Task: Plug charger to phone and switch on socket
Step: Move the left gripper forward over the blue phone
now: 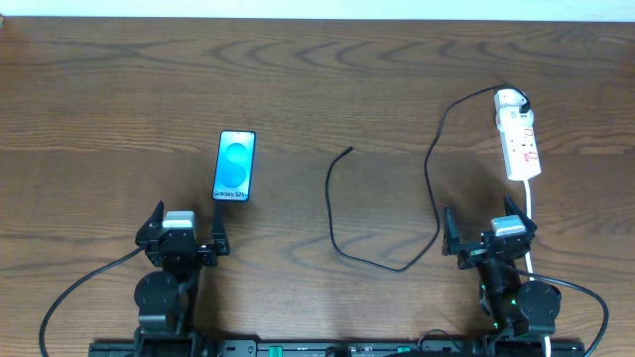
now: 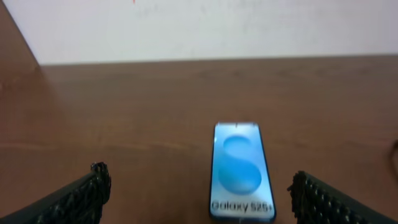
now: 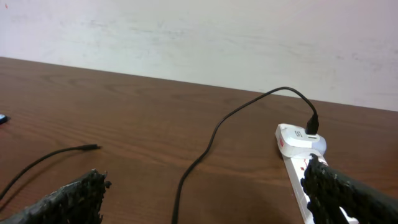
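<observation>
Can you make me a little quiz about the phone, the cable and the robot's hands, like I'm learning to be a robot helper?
1. True or false: the charger tip is already plugged into the phone.
2. What is the charger's other end plugged into? A) the socket B) the phone C) nothing
3. Fill in: the left gripper and the right gripper are both ____.

Key: 1 false, the tip lies on the table, apart from the phone. 2 A. 3 open.
</observation>
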